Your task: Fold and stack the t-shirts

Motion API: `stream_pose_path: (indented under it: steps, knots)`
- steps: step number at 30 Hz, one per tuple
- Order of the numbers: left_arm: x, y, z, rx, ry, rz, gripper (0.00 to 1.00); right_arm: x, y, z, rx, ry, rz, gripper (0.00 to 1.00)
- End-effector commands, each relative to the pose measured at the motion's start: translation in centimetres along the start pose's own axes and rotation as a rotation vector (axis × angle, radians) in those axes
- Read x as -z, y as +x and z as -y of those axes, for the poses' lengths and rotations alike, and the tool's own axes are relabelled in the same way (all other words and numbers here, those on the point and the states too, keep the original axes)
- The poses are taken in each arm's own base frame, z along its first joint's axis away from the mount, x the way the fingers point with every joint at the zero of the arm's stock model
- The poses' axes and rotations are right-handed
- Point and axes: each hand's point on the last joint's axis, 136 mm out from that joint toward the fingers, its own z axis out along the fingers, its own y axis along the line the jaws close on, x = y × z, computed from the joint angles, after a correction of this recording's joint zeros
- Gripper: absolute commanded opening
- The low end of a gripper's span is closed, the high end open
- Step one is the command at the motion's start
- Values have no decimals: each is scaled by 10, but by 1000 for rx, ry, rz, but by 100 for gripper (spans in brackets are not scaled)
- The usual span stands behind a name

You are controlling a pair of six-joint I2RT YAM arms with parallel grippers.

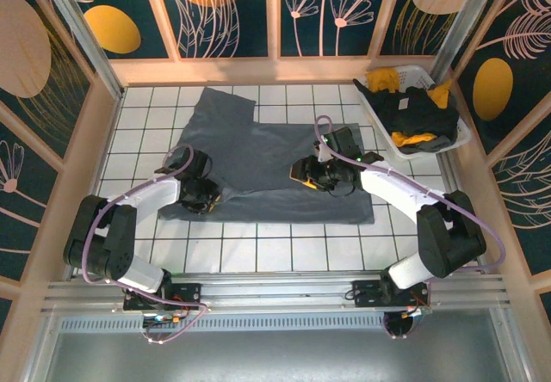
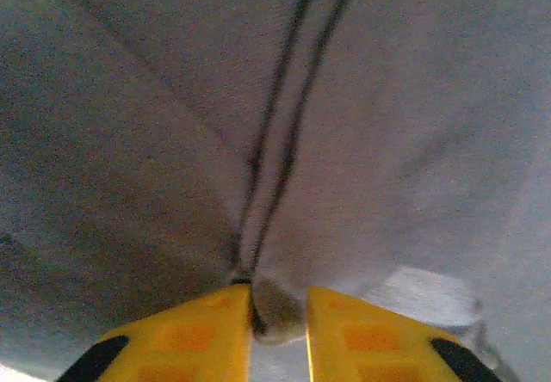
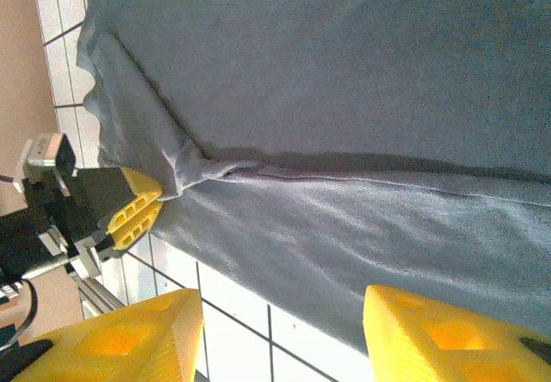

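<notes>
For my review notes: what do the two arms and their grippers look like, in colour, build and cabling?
The left arm and the right arm both have white shell links between bulky black joints, with a lilac cable looping along each. The left gripper and the right gripper have black bodies carrying blocky yellow fingers with recessed cut-outs and black patches.

Grey-blue t-shirt [image 1: 275, 154]: matt soft cloth; basket [image 1: 415, 75]: smooth white plast. (slight sheen).
</notes>
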Motion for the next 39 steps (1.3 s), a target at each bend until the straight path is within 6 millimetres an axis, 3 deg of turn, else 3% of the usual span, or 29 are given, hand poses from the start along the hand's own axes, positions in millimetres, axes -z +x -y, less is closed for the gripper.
stream_pose_path:
  steps: [1, 4, 5, 15, 22, 31, 39]
  knots:
    - [4, -4, 15, -10, 21, 18, 15, 1, -2, -7, 2, -21, 6, 52]
    - [2, -2, 17, -18, 21, 9, 1, 1, -2, -6, -1, -19, 7, 51]
    - [2, -3, 17, -18, 23, 9, 0, 1, -2, -6, 0, -17, 7, 51]
    - [7, -4, 65, -171, 43, 25, 0, 4, -7, -4, -9, -6, 22, 49]
    - [-7, -4, 99, -348, -16, 45, 0, 6, -7, 0, -24, 1, 23, 48]
    - [-29, -3, 126, -549, -86, 55, 0, 8, -1, 7, -42, 10, 14, 47]
    - [-32, 4, 141, -647, -103, 61, 0, 7, 2, 12, -54, 16, 4, 46]
